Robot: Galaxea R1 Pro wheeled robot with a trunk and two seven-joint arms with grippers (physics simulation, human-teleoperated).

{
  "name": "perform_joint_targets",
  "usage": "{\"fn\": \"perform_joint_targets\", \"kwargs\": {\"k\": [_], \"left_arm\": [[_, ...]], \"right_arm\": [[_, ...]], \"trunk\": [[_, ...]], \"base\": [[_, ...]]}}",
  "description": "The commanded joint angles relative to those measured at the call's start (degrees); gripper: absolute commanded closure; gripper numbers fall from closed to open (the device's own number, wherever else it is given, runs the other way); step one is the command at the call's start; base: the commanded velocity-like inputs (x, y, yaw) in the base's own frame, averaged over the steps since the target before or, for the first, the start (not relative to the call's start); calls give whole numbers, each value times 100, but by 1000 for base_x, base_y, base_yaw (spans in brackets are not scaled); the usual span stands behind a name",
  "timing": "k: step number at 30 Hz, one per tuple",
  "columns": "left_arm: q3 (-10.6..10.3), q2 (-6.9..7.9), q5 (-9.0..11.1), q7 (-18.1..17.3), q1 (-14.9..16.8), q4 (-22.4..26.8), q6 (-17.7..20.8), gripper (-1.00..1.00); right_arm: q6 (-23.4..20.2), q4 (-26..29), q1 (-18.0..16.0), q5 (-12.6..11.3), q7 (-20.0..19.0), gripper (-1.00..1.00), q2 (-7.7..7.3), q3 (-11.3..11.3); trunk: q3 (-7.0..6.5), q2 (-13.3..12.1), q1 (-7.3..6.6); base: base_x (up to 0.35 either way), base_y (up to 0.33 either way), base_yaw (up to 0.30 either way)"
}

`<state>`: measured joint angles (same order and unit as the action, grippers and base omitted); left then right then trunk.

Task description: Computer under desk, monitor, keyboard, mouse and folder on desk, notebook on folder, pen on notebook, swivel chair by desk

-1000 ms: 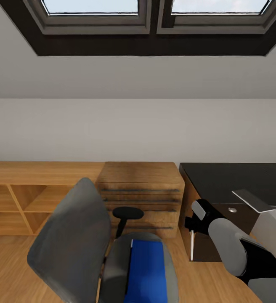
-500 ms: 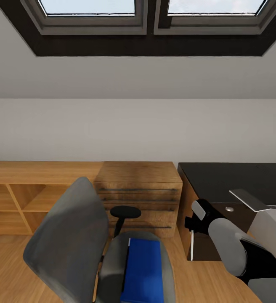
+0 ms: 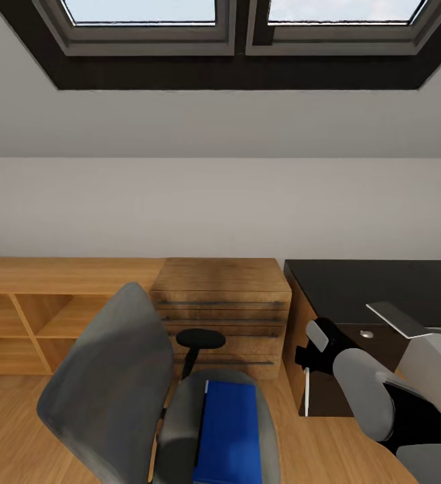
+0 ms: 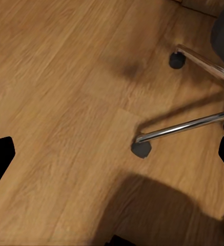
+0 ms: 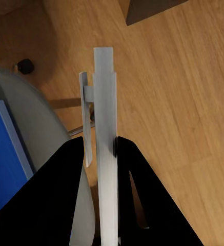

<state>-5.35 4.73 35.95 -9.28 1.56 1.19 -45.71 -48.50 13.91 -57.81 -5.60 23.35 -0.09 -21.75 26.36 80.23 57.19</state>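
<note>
The grey swivel chair (image 3: 106, 390) stands low in the head view with the blue folder (image 3: 228, 433) flat on its seat. To its right is the black desk (image 3: 375, 286). My right gripper (image 3: 308, 366) hangs between chair and desk, shut on the whitish pen (image 3: 306, 393), which points down. The right wrist view shows the pen (image 5: 104, 102) with its clip between the shut fingers, and the folder (image 5: 1, 154) beside it. A thin grey slab (image 3: 398, 319), possibly the notebook, lies at the desk's front edge. My left gripper (image 4: 114, 152) is open above the chair's chrome base (image 4: 194, 125). A pale grey box, probably the computer, shows at the right by the desk; monitor, keyboard and mouse are out of view.
A wooden drawer chest (image 3: 224, 302) stands against the wall behind the chair, with low wooden shelving (image 3: 39, 316) to its left. Skylight windows (image 3: 234, 13) sit in the sloped ceiling. A drawer knob (image 3: 366, 333) shows on the desk front. Wooden floor (image 4: 55, 92) lies around the casters.
The whole picture shifted slightly to the left a second ago, so the camera moved. The pen stays in my right gripper and the folder stays on the seat.
</note>
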Motion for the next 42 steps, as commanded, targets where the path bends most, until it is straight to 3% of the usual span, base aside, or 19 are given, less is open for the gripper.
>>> {"fn": "perform_joint_targets", "kwargs": {"k": [1,25,42], "left_arm": [[-46,1,62,-27,2,-5,-15,-100],[-48,1,59,-30,-6,3,-12,-100],[-57,-8,48,-30,-6,4,-12,-100]], "right_arm": [[-10,6,-3,-64,46,100,0,5],[-2,6,-3,-64,46,100,0,5],[4,6,-4,-64,46,100,0,5]], "trunk": [[6,3,0],[6,3,0],[6,3,0]], "base": [[0,0,0],[-68,-12,0],[-1,-260,0]]}}
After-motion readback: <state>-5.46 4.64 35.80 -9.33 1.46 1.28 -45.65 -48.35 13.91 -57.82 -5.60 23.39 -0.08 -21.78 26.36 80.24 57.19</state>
